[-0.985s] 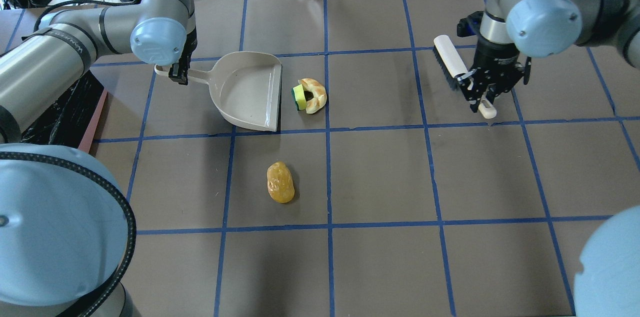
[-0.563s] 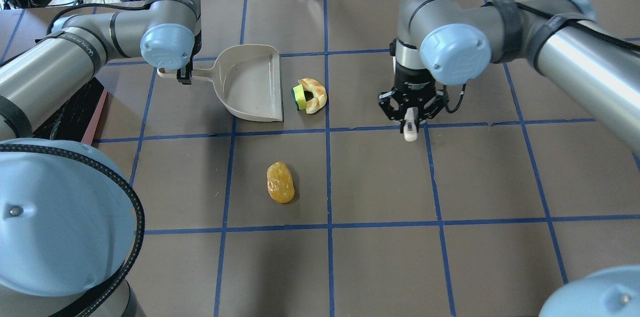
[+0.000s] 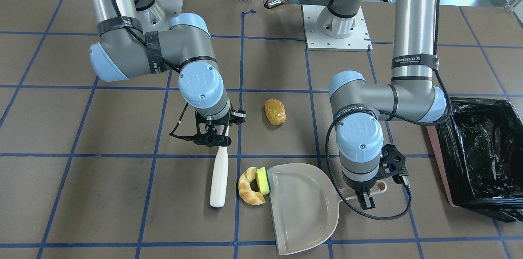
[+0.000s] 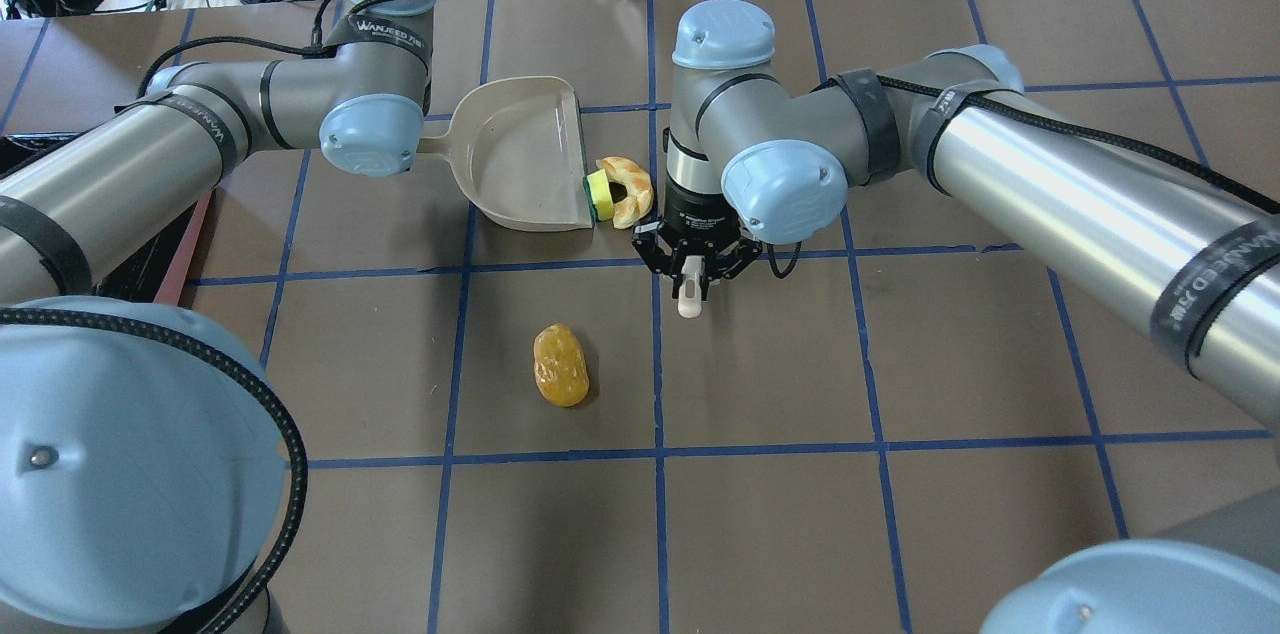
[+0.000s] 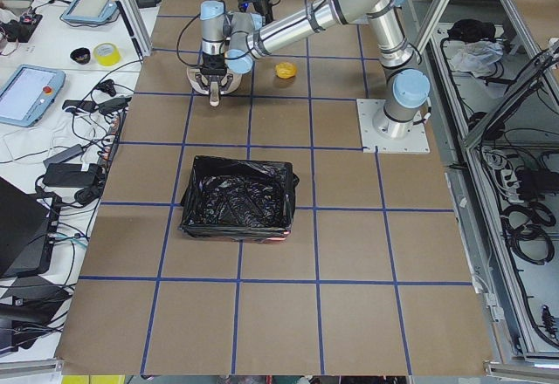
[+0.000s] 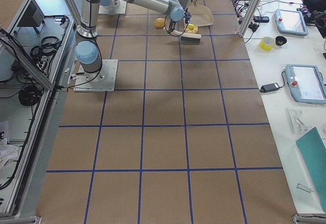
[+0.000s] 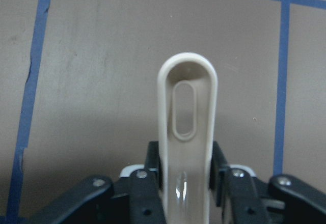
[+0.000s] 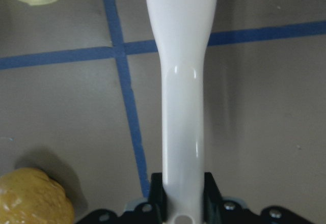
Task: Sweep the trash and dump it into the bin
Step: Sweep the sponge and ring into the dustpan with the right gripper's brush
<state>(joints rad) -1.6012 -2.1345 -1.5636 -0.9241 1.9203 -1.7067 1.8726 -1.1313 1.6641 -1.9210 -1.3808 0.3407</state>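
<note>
Gripping on both sides. The right claw (image 3: 212, 135) is clenched on the white handle of the brush (image 3: 218, 177). The wrist view shows both fingers (image 8: 159, 196) pressed to the handle's sides, and the handle's butt pokes out past the claw in the overhead view. The brush head reaches away from the robot, and the side view shows dark bristles facing the worktop (image 4: 960, 354). Can't tell if they touch it.

The left claw (image 3: 365, 198) is clamped on the handle of the beige dustpan (image 3: 302, 210). In its wrist view the slotted handle end sticks out between the fingers (image 7: 152, 170). In the overhead view this claw is hidden under the wrist joint.

The dustpan's open mouth faces the brush, and two trash items sit in the gap between them. The sponge (image 3: 264, 180), yellow with green backing, touches the pan's lip and sits in the curve of the croissant (image 3: 246, 192). The croissant is just beside the brush without touching it. Neither item is inside the pan.

The bread roll (image 3: 275, 112) lies alone nearer the robot's base, about one grid square from the other two and clear of both tools.

The bin (image 3: 474, 148), pink with a black bag liner, sits on the worktop on the robot's left, well apart from the pan and near the left arm's elbow. No trash shows in it.
</note>
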